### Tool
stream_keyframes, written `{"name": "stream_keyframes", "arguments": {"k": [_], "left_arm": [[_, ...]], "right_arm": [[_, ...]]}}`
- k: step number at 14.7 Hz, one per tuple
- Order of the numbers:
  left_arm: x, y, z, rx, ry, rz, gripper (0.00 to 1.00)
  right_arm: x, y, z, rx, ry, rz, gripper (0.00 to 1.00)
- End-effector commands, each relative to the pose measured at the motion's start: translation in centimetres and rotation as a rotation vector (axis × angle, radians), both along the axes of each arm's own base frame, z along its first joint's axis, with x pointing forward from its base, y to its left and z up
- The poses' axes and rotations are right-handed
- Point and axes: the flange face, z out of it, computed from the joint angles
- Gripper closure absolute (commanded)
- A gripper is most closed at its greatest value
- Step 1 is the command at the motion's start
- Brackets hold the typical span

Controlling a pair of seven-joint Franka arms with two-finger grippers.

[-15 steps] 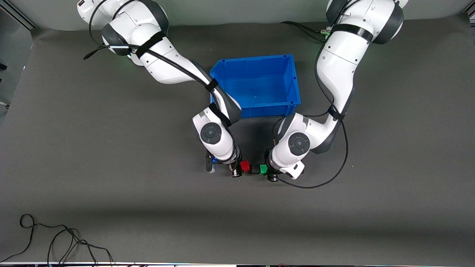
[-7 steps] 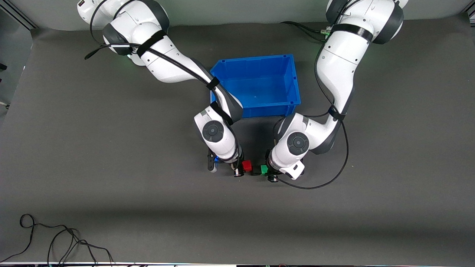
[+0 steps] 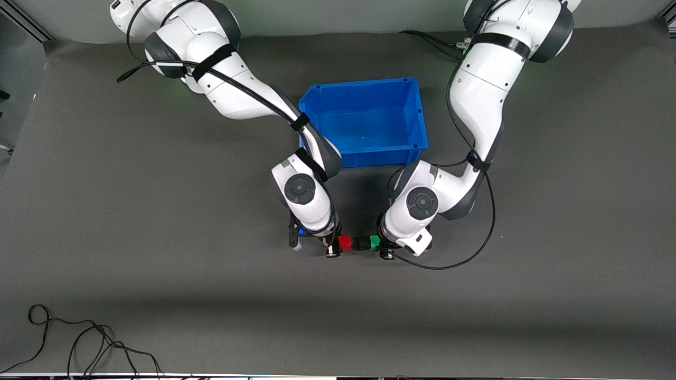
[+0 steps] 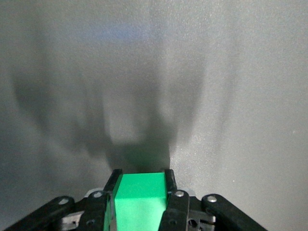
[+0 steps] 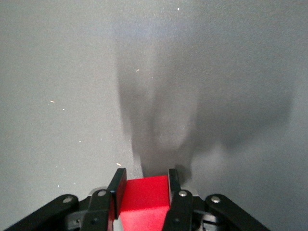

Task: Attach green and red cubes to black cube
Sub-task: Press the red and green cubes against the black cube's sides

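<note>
The table (image 3: 105, 211) carries a blue bin (image 3: 364, 122) at upper centre of the frame. Just below centre, three cubes form one horizontal row — red cube (image 3: 345, 243), black cube (image 3: 360, 243), green cube (image 3: 374, 242). The right tool (image 3: 338, 246) is clamped on red; the left tool (image 3: 381, 247) on green. The black cube lies between both tools, nearer the left one — closing axis runs across the row.
</note>
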Motion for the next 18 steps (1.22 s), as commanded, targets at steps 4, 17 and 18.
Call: {"name": "stream_keyframes", "arguments": {"k": [4,17,18], "left_arm": [[0.0,-0.5,0.6,0.016,-0.004,0.008,0.84],[0.2,-1.3,1.2,0.002,-0.01,0.034,0.84],[0.2,-1.3,1.1,0.002,-0.008,0.037,0.84]], "right_arm": [[0.9,1.1,-0.4,-0.001,-0.042,-0.01,1.0],[0.5,2.1,-0.2,0.003,-0.051,0.005,1.0],[0.6,2.1,-0.1,0.003,-0.051,0.005,1.0]]}}
